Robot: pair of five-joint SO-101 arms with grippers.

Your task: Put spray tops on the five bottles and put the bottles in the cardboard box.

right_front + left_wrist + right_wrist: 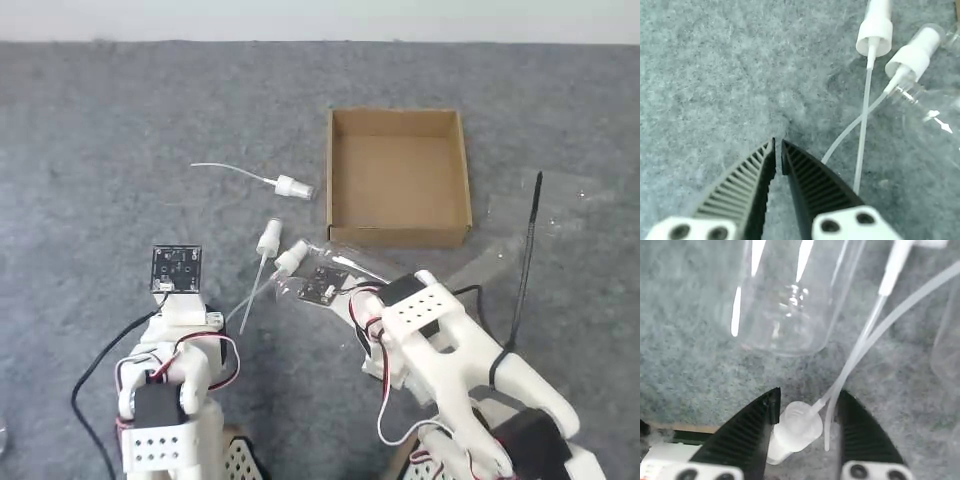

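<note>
Box [398, 237] empty; bottles [785, 300] uncapped, I judge; right gripper [809, 395] open, top [796, 426] between jaws; left gripper [778, 143] all but closed, empty.

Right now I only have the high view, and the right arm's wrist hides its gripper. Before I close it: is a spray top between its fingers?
Observer: Yes. In the right wrist view the right gripper is open, with a spray top lying between its fingers.
Operator: Is anything else close to it?
Observer: A clear bottle lies just beyond the fingertips, apart from them.
Operator: And the left gripper? Its wrist camera covers it for me.
Observer: In the left wrist view the left gripper is shut and holds nothing.
</note>
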